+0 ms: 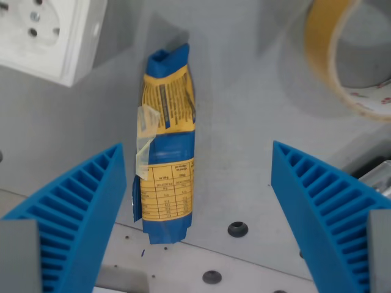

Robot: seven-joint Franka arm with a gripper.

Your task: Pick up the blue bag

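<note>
Open gripper hangs over the blue bag on a grey table.

Its fingers are spread wide apart and hold nothing; the bag lies flat near the wrist view's left finger, well off centre between them. A close from here would likely shove it sideways or pinch only an edge. The bag's long axis runs top to bottom of the view, leaning slightly right at the top, its folded end toward the socket.

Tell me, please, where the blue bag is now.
In the wrist view, the blue bag lies on the grey table, left of centre, below the white socket and close to the left finger of the open gripper.
</note>
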